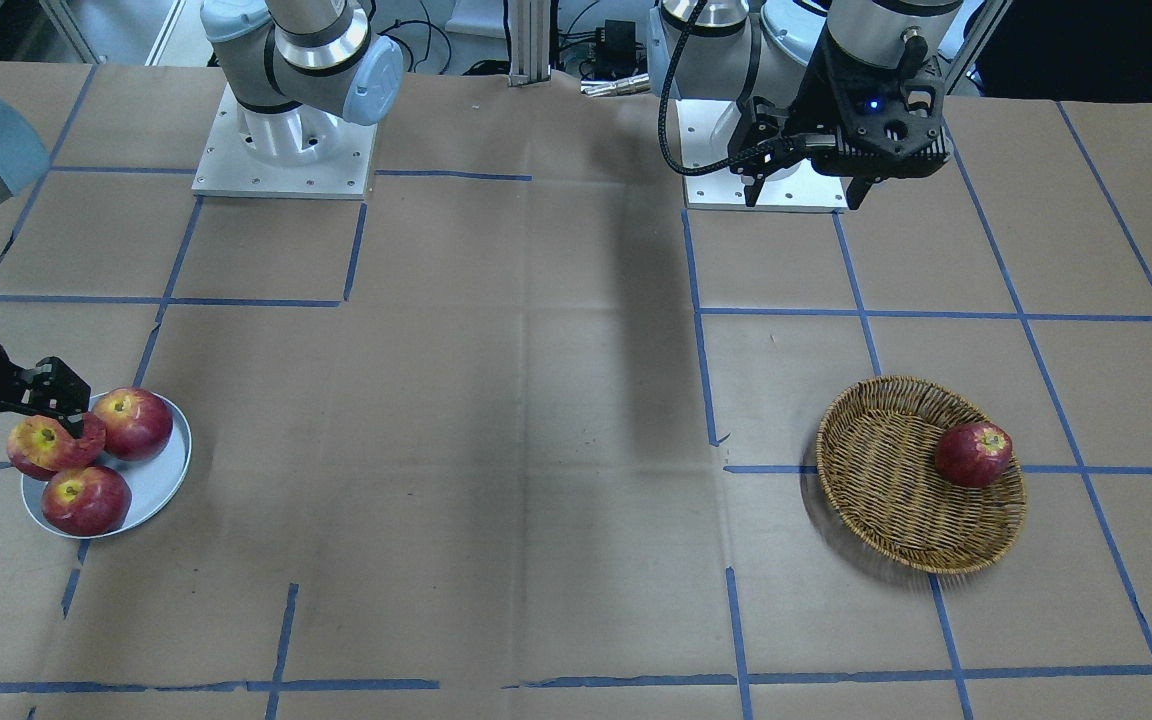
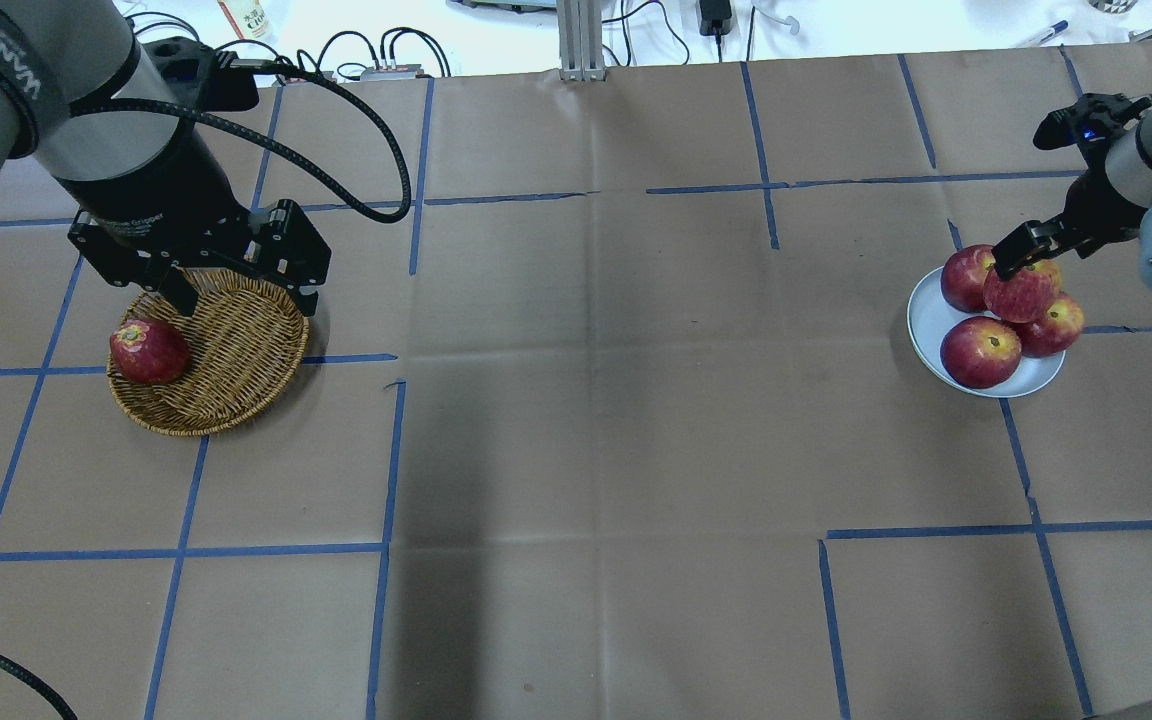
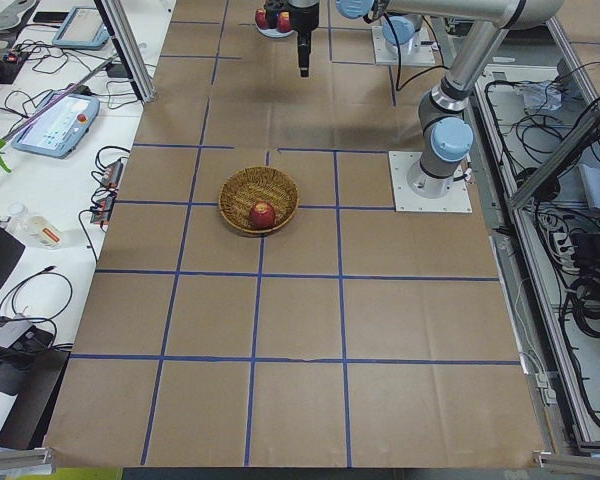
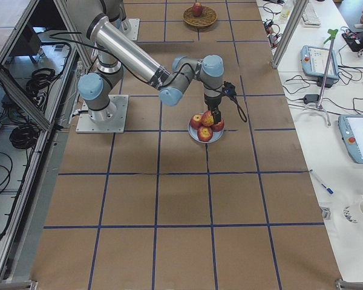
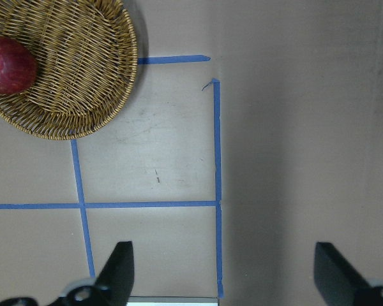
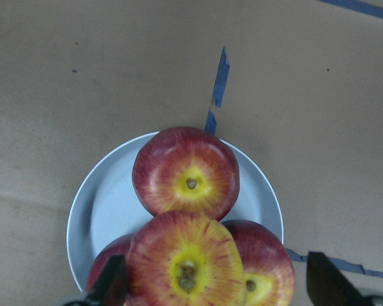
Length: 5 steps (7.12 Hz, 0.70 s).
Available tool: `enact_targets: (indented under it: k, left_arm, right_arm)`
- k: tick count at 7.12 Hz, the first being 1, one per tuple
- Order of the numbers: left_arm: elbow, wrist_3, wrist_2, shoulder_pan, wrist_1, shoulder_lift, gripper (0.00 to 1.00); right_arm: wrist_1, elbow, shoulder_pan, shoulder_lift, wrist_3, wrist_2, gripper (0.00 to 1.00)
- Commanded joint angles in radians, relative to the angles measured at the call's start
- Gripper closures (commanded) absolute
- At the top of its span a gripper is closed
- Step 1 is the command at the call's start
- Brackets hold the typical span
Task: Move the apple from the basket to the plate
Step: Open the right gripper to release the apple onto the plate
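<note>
1. Three other apples (image 6: 185,182) fill the plate (image 6: 108,197); the apple (image 6: 185,268) (streaky, yellow-topped) rests on top of them.
2. The right gripper (image 6: 214,277) straddles it, jaws spread wide.
3. The left gripper (image 5: 223,268) hangs wide open near the basket (image 5: 83,64), one dark apple (image 5: 9,64) inside.
</note>
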Motion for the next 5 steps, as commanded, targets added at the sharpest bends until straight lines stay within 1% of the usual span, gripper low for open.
enact_targets:
  k: [1,2,3,5]
  left_arm:
    - [-0.001,0.000,0.000,0.000,0.000,0.000,0.01]
    - [-0.001,0.000,0.000,0.000,0.000,0.002,0.01]
    - [-0.001,0.000,0.000,0.000,0.000,0.002,0.01]
    - [-0.001,0.000,0.000,0.001,-0.002,0.002,0.01]
  right_arm:
    - [0.164,-0.104,0.045,-0.046,0.033,-0.004,0.00]
    - [0.302,-0.159,0.091,-0.072,0.132,-0.010,0.00]
    - [0.409,-0.199,0.138,-0.101,0.232,-0.011,0.00]
    - [0.548,-0.218,0.259,-0.193,0.469,-0.014,0.00]
